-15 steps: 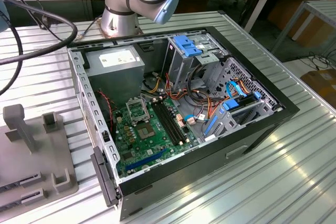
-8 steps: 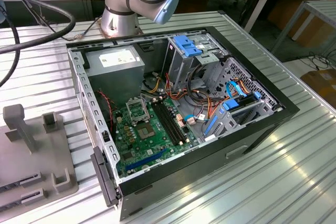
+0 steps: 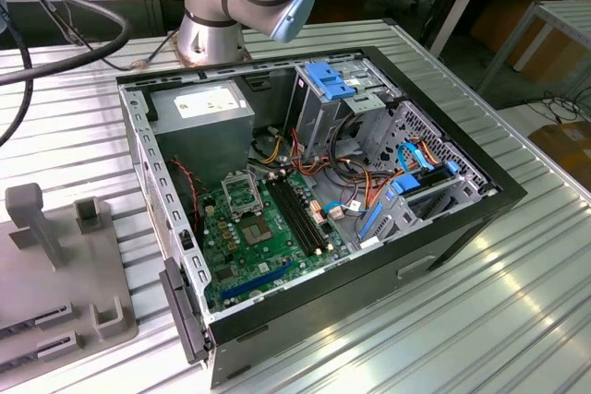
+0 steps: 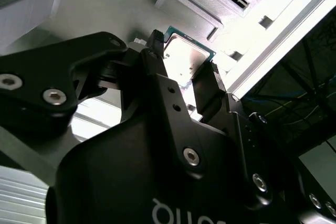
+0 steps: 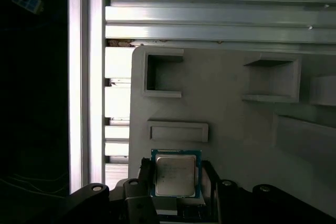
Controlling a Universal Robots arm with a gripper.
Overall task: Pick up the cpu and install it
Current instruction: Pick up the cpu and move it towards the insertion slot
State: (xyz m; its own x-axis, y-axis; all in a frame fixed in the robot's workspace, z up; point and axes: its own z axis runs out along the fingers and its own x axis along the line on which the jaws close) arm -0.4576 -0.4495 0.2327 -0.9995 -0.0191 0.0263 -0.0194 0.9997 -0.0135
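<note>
Grey moulded tray (image 5: 231,129) lies behind the claw (image 5: 177,166) in both wrist views. The claw is clenched on the cpu (image 5: 176,178), with a finger (image 4: 210,85) against each opposite edge. Whether the cpu touches the tray, I cannot tell. In the exterior view, the tray sits at the exterior view's left of an open computer case (image 3: 499,196) on a ribbed metal table (image 3: 517,320).
</note>
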